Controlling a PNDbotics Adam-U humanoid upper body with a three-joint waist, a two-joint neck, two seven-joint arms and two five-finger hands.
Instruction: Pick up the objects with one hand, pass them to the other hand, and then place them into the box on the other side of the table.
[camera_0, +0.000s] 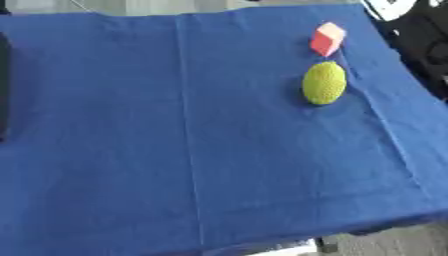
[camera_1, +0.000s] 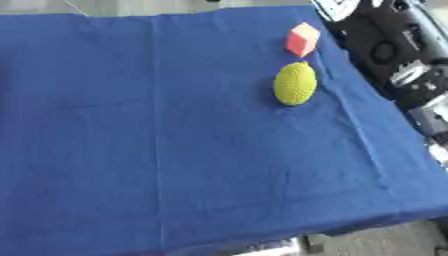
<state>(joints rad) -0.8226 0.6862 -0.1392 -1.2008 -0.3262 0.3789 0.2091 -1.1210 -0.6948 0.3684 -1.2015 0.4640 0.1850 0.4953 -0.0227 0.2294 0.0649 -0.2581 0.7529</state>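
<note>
A desk covered with a blue cloth is seen. A yellow-green knobbly ball lies on the cloth toward the far right, and a red block sits just beyond it, apart from it. Neither hand is clearly seen; dark machinery at the right edge cannot be made out, so hand states cannot be told. No box can be identified. The ball is judged light and grippy, best clasped across its middle; the block stiff, best pinched on opposite faces.
</note>
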